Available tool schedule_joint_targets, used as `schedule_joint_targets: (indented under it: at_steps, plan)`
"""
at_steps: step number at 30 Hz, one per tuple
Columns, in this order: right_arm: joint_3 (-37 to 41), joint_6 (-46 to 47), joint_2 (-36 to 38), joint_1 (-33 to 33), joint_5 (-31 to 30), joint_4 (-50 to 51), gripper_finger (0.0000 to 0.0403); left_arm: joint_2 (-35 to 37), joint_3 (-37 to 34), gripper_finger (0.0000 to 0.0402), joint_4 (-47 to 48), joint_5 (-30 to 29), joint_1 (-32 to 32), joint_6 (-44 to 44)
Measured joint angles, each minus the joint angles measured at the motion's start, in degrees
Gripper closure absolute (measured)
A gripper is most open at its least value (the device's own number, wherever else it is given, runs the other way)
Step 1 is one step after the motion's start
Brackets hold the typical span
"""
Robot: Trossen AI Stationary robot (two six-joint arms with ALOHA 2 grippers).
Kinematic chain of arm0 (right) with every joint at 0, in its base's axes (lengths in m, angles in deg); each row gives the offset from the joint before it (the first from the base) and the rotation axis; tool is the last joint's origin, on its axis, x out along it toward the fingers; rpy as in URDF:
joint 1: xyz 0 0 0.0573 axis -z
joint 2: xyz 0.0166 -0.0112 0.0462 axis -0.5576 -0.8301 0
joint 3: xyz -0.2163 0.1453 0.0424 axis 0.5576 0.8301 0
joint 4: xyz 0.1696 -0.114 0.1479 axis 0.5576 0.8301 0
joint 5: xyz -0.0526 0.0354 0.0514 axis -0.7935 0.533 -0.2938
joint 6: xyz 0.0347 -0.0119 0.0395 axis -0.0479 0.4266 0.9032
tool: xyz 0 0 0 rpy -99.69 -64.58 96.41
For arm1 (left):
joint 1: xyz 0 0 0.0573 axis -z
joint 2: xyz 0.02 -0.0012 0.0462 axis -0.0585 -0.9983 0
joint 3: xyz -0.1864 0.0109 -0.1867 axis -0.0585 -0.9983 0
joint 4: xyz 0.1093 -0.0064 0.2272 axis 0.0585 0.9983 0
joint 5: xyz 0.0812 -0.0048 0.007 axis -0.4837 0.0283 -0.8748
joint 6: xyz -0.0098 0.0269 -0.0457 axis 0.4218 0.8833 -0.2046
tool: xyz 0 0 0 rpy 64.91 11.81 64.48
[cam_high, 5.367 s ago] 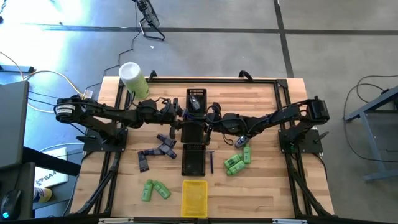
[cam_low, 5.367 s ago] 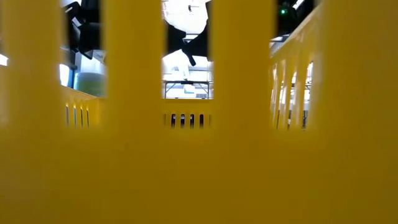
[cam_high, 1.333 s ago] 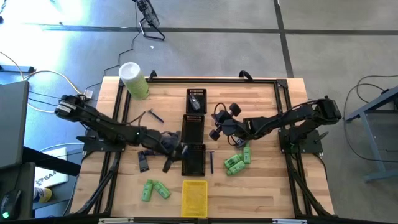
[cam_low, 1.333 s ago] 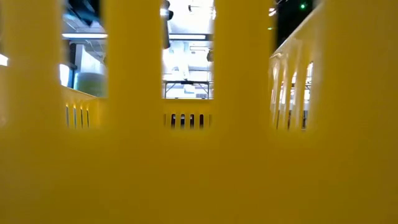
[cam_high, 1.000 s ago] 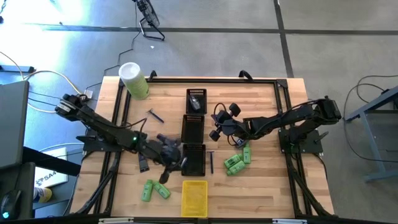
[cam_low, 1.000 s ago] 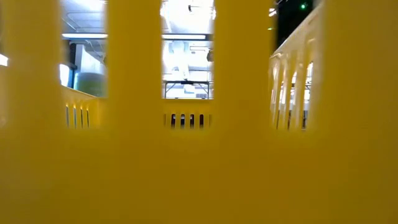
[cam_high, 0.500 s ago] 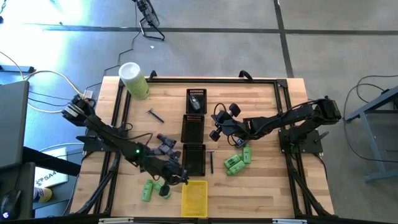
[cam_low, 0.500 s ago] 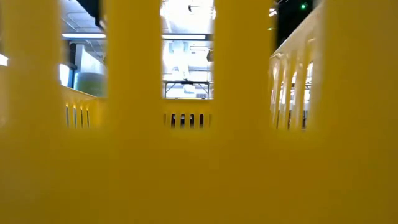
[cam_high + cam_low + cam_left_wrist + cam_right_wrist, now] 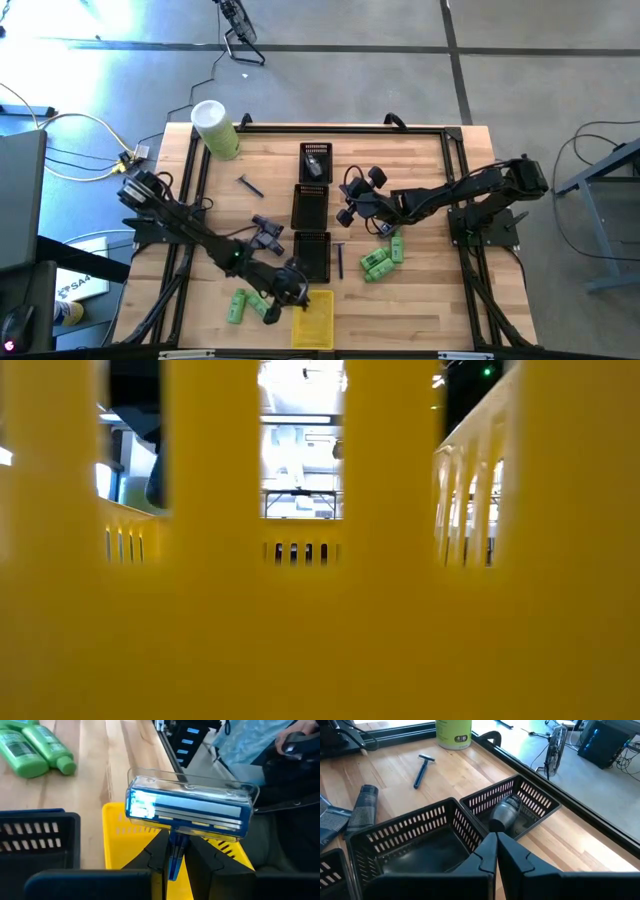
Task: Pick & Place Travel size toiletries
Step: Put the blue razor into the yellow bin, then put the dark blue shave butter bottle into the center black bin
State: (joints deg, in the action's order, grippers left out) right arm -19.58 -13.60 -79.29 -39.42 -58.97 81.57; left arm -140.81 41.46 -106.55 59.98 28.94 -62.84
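Blue razor [image 9: 187,812]: pinched by its handle between the left gripper [image 9: 175,865] fingers, clear-capped head crosswise over the yellow tray [image 9: 112,820]
Left gripper, high view [image 9: 290,291]: at the table's 6 o'clock edge, over the yellow tray's back-left corner
Right gripper [image 9: 492,850]: fingers pressed together, holding nothing, over the wood just right of the middle black tray
Green bottles [image 9: 380,260]: at 4 o'clock of the black trays; another pair [image 9: 240,304] at 7 o'clock
Second razor [image 9: 248,186]: on the wood at 10 o'clock
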Motion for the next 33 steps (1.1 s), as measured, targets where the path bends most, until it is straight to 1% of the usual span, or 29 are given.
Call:
schedule_joint_targets:
  at_steps: [3, 5, 10, 13, 19, 22, 33]
  plan:
    - [0.0, 0.0, 0.0, -0.1, 0.2, 0.0, 0.0398, -0.4, 0.0, 0.0362, -0.3, 1.2, 0.0, -0.1]
    - [0.0, 0.0, 0.0, -0.1, 1.5, 0.0, 0.0398, -0.5, 0.0, 0.0359, 0.0, 1.6, 0.0, -0.1]
    - [0.0, 0.1, 0.0, -0.1, 2.7, 0.0, 0.0398, -0.5, 0.0, 0.0341, 0.2, 1.5, 0.0, 0.0]
    - [0.0, 0.1, 0.0, -0.1, 2.7, 0.0, 0.0398, -0.5, 0.0, 0.0321, 0.2, 1.5, 0.0, 0.3]
    - [0.0, 0.0, 0.0, -0.1, 2.7, 0.0, 0.0398, -0.5, 0.0, 0.0262, 0.2, 1.5, 0.0, 0.3]
    - [0.0, 0.0, 0.0, -0.1, 2.6, 0.0, 0.0398, -0.5, 0.0, 0.0245, 0.1, 1.5, 0.0, 0.3]
    - [0.0, 0.0, 0.0, -0.1, 2.6, 0.0, 0.0398, -0.5, 0.0, 0.0241, 0.0, 1.5, 0.0, 0.8]
